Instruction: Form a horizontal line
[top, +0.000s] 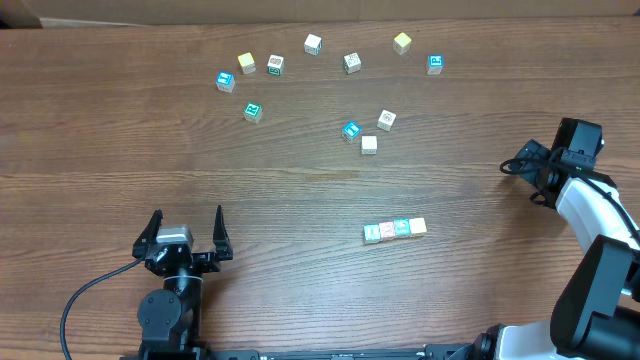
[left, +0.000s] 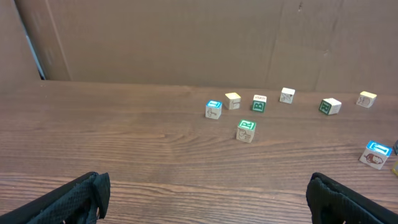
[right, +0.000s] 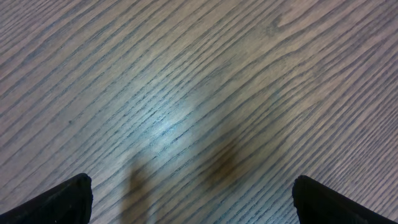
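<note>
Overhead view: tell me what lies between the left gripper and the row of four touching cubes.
Nothing: only bare wooden table separates the open left gripper from the horizontal line, seen overhead.

Eleven loose cubes (top: 313, 44) on the wood-grain table (top: 300, 200), cardboard wall (left: 186, 37) beyond.

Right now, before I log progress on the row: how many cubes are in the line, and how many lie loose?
Cubes in the horizontal line: 4
Single loose cubes farther up the table: 11
Total: 15
</note>
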